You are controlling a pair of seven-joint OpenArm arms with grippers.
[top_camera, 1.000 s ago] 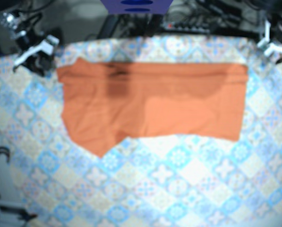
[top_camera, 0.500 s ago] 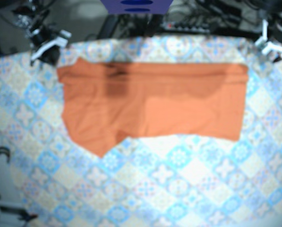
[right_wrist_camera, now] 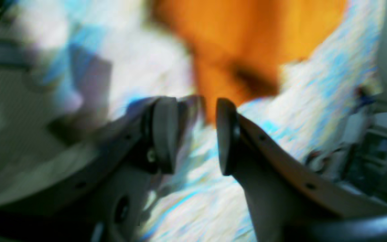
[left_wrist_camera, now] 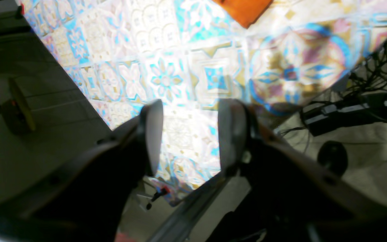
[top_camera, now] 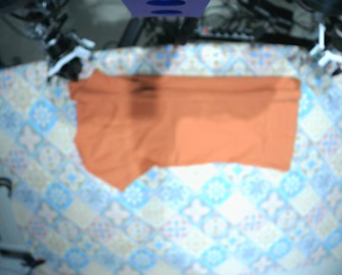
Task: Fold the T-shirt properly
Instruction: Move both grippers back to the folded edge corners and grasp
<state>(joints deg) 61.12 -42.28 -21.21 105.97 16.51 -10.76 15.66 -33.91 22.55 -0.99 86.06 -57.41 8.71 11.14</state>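
Note the orange T-shirt (top_camera: 182, 123): it lies flat as a wide band across the upper half of the patterned tablecloth (top_camera: 216, 229). In the base view, locate the right gripper (right_wrist_camera: 193, 134) at the upper left, just beside the shirt's corner. Its jaws stand moderately apart with nothing between them. The left gripper (left_wrist_camera: 190, 134) hangs over the upper-right table corner, jaws likewise parted and empty, apart from the shirt.

Looks like a robotics lab or workshop: tangled black cables (left_wrist_camera: 381, 64) and boxy power bricks (left_wrist_camera: 334, 112) lying on a bare grey floor (left_wrist_camera: 45, 111) beside a tile-patterned tablecloth (top_camera: 216, 229), with more dark electronic gear (top_camera: 245, 26) crowded beyond its far edge.
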